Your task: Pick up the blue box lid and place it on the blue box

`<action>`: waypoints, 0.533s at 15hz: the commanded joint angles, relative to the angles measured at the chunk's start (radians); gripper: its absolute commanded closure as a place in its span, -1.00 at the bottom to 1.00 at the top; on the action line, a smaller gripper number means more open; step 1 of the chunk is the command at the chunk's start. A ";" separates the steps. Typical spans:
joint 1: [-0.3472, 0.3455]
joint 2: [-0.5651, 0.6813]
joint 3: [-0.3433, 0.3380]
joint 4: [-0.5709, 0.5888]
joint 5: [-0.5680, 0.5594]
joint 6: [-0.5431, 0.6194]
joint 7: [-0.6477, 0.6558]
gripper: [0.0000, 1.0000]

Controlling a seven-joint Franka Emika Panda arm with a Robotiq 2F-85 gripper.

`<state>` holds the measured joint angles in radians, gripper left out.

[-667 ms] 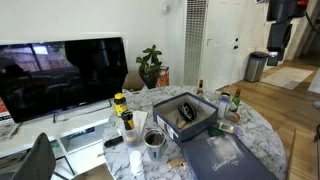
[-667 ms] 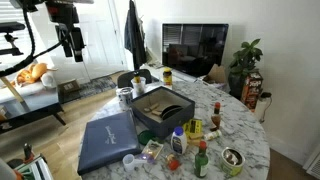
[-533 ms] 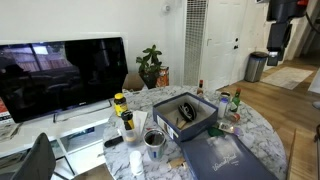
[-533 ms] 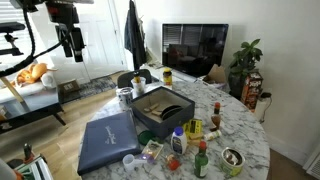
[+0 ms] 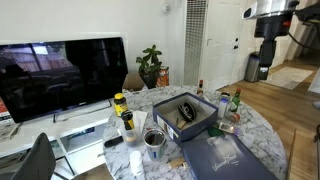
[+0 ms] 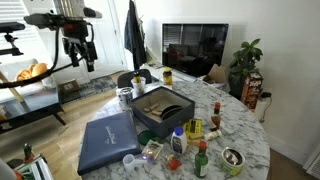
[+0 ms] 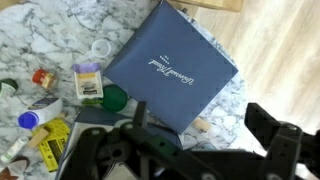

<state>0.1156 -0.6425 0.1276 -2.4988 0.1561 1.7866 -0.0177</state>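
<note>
The blue box lid [image 7: 170,65] lies flat on the marble table, lettering up, in the wrist view below my gripper [image 7: 205,128]. It also shows in both exterior views [image 5: 230,158] [image 6: 108,141] at the table's edge. The blue box [image 5: 185,113] [image 6: 160,110] stands open beside it near the table's middle, with dark objects inside. My gripper [image 5: 265,58] [image 6: 79,52] hangs high in the air, off to the side of the table, well above the lid. Its jaws are open and empty.
Bottles, jars and cans [image 6: 190,140] crowd the round marble table [image 5: 262,130] around the box. A metal cup [image 5: 154,142] stands near the box. A TV [image 5: 60,75] and a plant [image 5: 150,65] stand behind the table.
The arm has moved down and sideways towards the table. The lid and the box have not moved.
</note>
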 commanded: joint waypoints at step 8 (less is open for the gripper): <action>0.118 0.412 -0.079 -0.222 0.020 0.665 -0.463 -1.00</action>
<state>0.2035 -0.3540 0.0813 -2.7207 0.1616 2.3434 -0.3843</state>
